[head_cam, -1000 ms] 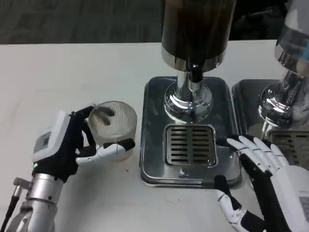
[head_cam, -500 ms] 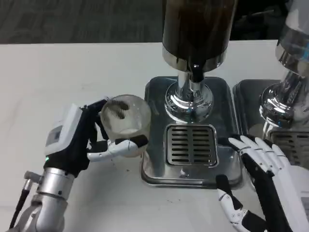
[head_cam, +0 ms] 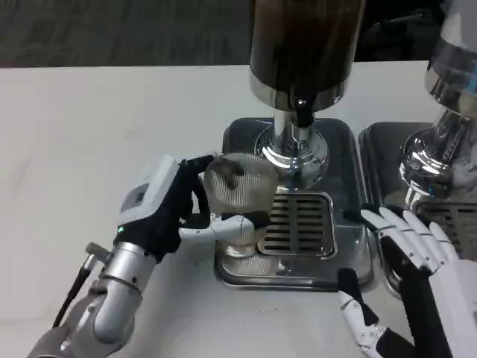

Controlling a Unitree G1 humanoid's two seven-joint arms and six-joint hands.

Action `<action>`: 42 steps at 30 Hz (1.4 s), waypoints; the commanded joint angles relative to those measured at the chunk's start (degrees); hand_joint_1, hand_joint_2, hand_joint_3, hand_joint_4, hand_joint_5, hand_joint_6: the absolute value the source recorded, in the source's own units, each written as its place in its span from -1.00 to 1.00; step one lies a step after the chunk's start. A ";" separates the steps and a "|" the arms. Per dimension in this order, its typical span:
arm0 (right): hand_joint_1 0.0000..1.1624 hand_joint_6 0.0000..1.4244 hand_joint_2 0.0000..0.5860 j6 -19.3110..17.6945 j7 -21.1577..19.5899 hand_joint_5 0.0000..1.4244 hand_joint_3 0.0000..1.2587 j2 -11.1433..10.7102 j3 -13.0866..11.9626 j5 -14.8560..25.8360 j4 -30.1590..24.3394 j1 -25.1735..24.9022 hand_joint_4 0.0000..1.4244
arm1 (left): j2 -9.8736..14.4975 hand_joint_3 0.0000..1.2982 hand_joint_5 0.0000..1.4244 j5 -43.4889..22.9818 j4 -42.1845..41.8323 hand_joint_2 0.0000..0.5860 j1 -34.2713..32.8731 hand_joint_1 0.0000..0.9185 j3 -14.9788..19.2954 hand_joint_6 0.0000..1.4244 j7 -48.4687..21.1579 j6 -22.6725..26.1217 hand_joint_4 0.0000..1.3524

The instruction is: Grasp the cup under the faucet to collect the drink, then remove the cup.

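Our left hand (head_cam: 175, 212) grips the clear ribbed plastic cup (head_cam: 238, 195), upright; the black faucet (head_cam: 302, 112) lies up-right. Our right hand (head_cam: 410, 280) rests open.

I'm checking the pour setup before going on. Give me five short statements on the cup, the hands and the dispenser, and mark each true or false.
1. The left hand holds the clear ribbed cup. True.
2. The cup stands on the white table, away from the metal tray. False: it is over the left edge of the drip tray, partly above the slotted grate.
3. The right hand presses the faucet. False: it is low at the tray's right side, fingers spread, holding nothing.
4. The tank above the faucet holds dark liquid. True.
5. The cup is full to the brim. False: no dark drink shows in it.
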 commanded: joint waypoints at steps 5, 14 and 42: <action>-0.12 -0.87 0.69 0.02 -1.26 -0.80 -0.57 0.95 0.37 -0.78 -1.93 1.99 -0.74 | -1.61 0.10 0.39 0.41 1.92 -0.87 -3.60 0.19 -1.37 0.71 -0.79 0.16 0.19; -0.12 -0.87 0.69 0.43 -1.41 -0.79 -0.57 1.88 0.56 -1.49 -3.28 3.63 -0.74 | -2.89 0.08 0.34 0.89 3.38 -0.87 -5.40 0.11 -3.06 0.64 -2.24 1.14 0.16; -0.12 -0.84 0.69 1.37 -1.56 -0.79 -0.56 3.62 1.97 -1.82 -4.38 6.37 -0.74 | -2.68 -0.49 -0.55 1.49 4.53 -0.69 -8.26 -0.60 -6.37 -0.69 -7.00 5.51 -0.62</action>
